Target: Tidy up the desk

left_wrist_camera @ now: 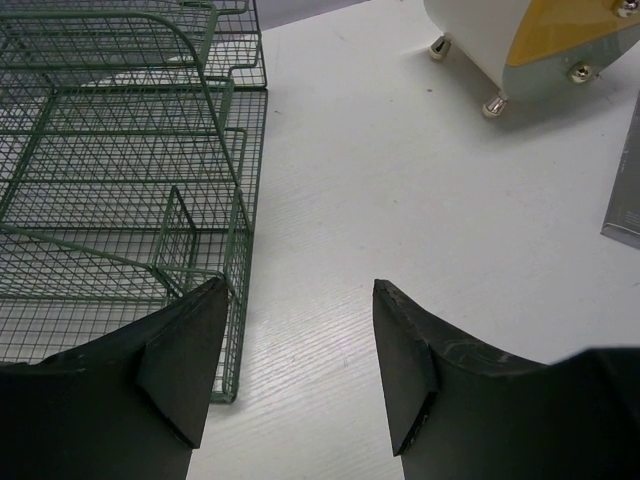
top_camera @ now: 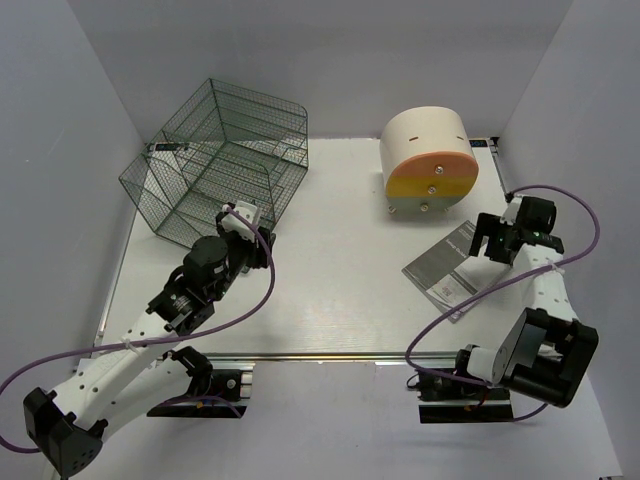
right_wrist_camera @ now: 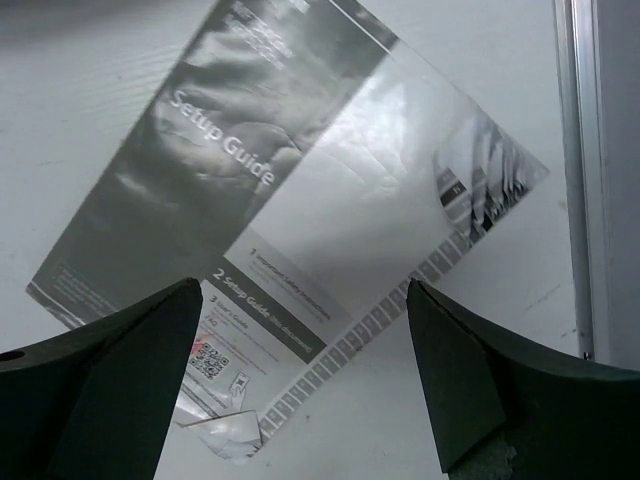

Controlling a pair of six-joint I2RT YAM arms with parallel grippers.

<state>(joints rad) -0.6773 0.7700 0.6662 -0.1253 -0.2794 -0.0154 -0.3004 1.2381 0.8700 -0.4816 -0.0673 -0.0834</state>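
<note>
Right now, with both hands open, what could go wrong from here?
1. The booklet lies flat on the desk under the open right hand; closing down could crease it or miss it, and one corner is already curled.
2. The left hand sits close beside the wire rack; a finger could snag the mesh and drag it.

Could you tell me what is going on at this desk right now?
Two robot arms are tidying the desk. The right pincer hangs open above a Setup Guide leaflet, which lies flat on the desk and is not gripped. The left pincer is open and empty, high over bare desk beside the green wire cage. A cream-and-orange drawer box sits at the far side, with neither arm touching it.
</note>
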